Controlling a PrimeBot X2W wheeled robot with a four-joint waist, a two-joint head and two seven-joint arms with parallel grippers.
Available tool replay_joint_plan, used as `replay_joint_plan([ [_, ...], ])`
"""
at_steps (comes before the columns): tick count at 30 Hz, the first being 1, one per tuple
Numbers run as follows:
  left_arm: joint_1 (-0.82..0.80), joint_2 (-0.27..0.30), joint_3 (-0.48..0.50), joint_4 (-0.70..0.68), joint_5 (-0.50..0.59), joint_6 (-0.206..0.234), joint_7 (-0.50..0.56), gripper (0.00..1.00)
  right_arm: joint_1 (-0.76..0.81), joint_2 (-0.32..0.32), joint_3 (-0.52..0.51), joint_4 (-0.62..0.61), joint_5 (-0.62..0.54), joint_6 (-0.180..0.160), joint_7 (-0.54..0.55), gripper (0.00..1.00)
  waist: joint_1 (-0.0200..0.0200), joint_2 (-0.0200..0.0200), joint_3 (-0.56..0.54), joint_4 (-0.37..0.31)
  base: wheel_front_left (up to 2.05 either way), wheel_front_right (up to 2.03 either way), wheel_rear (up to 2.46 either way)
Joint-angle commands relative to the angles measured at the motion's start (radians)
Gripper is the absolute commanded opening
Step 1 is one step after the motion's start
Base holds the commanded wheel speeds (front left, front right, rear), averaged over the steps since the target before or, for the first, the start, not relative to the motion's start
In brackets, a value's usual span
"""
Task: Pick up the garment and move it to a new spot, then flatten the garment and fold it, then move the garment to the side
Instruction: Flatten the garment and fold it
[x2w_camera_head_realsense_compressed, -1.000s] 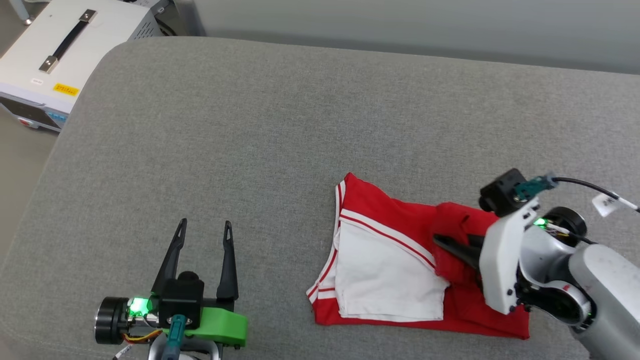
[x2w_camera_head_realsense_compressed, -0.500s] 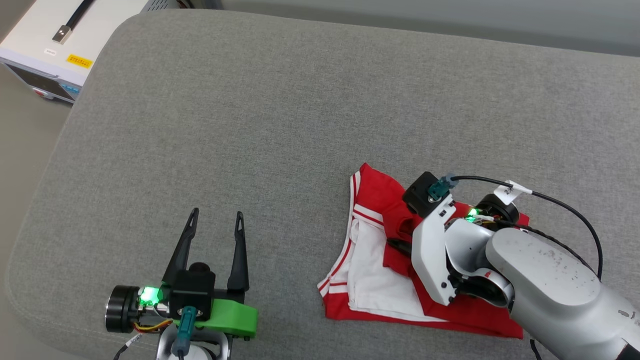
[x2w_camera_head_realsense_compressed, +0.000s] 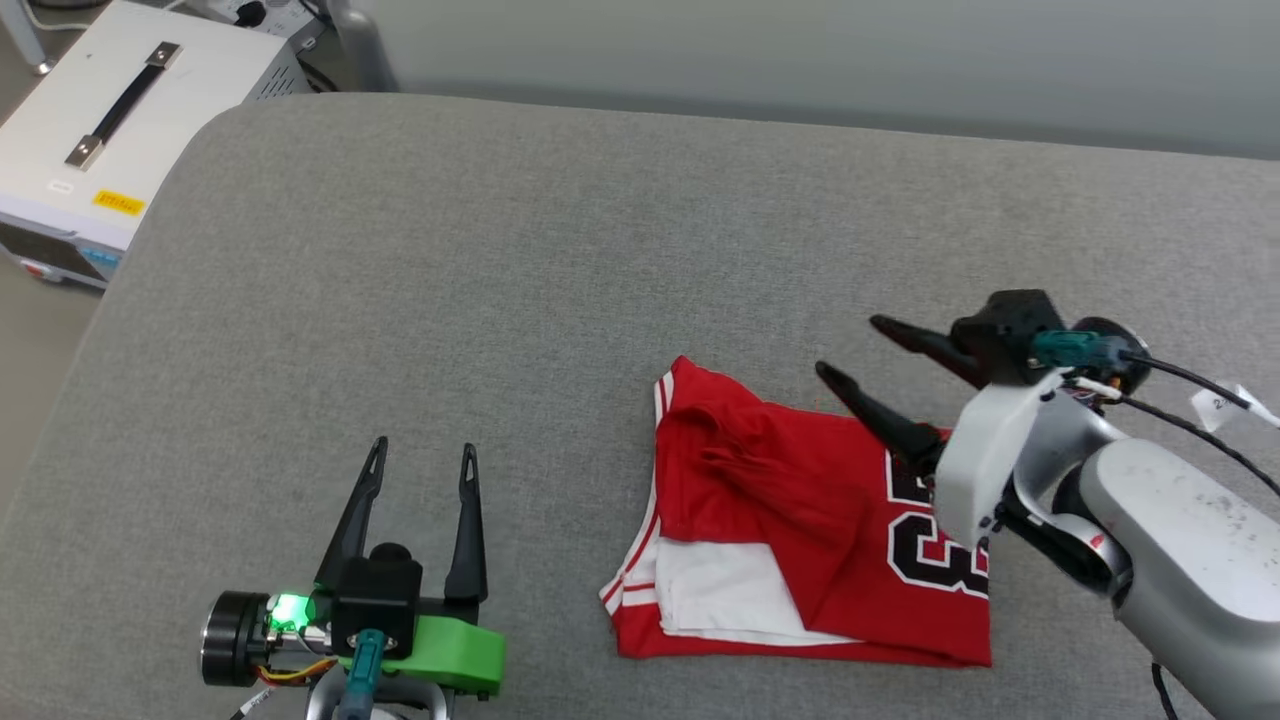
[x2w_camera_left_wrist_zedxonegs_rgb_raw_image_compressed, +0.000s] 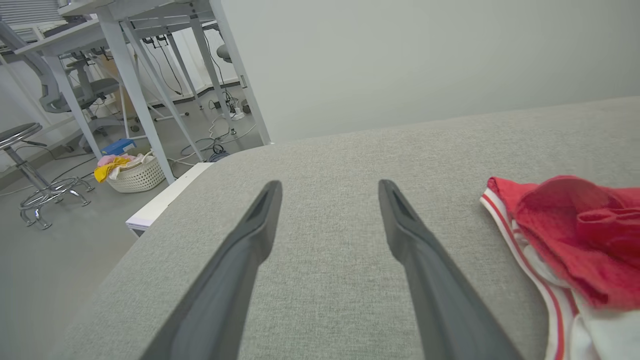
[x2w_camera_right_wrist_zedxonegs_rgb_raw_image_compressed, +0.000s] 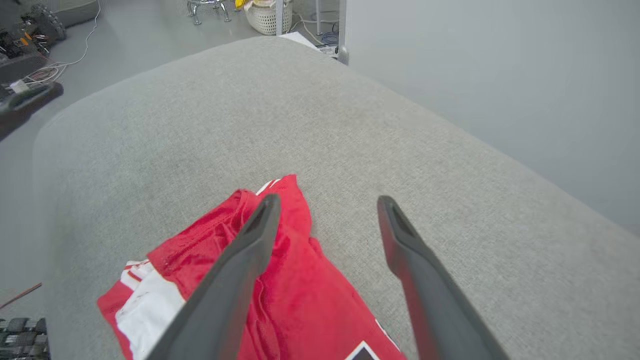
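I read this as mid-fold: the red jersey (x2w_camera_head_realsense_compressed: 800, 510) lies part-folded at four o'clock on the grey surface (x2w_camera_head_realsense_compressed: 500, 250), my right end effector (x2w_camera_head_realsense_compressed: 848, 345) and left end effector (x2w_camera_head_realsense_compressed: 424, 446) both spread and empty, so next I must pinch an edge.

A grey cushion (x2w_camera_head_realsense_compressed: 500, 260) lies below the left jaws and the right jaws and runs far ahead of both. Past the left jaws' tips, to their left, a basket (x2w_camera_left_wrist_zedxonegs_rgb_raw_image_compressed: 135, 174) with yellow and pink cloth, a stool (x2w_camera_left_wrist_zedxonegs_rgb_raw_image_compressed: 30, 165) and white table legs (x2w_camera_left_wrist_zedxonegs_rgb_raw_image_compressed: 131, 85) stand on the floor (x2w_camera_left_wrist_zedxonegs_rgb_raw_image_compressed: 45, 270). A white box (x2w_camera_head_realsense_compressed: 200, 90) with a black handle (x2w_camera_head_realsense_compressed: 122, 100) sits off the cushion's corner, far ahead and to the left of the left jaws.
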Motion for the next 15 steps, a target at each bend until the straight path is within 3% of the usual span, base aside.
replay_joint_plan([
  [1, 0.013, 0.009, 0.002, -0.001, 0.001, 0.003, -0.006, 1.00, 0.029, -0.002, -0.039, -0.007, -0.038, -0.001, -0.037, 1.00, 0.0000, 0.0000, -0.029, -0.034, 0.00, 0.00, 0.00],
  [8, 0.033, 0.020, 0.008, -0.002, -0.001, 0.004, -0.006, 1.00, 0.170, 0.050, -0.288, -0.024, -0.237, -0.001, -0.192, 1.00, 0.0000, 0.0000, -0.065, -0.074, 0.00, 0.00, 0.00],
  [12, 0.047, 0.023, 0.008, -0.009, -0.004, 0.001, -0.006, 1.00, 0.294, 0.133, -0.505, -0.039, -0.383, -0.001, -0.284, 1.00, 0.0000, 0.0000, -0.097, -0.093, 0.00, 0.00, 0.00],
  [15, 0.057, 0.026, 0.010, -0.012, -0.006, -0.001, -0.006, 1.00, 0.372, 0.197, -0.613, -0.066, -0.454, -0.001, -0.309, 1.00, 0.0000, 0.0000, -0.113, -0.098, 0.00, 0.00, 0.00],
])
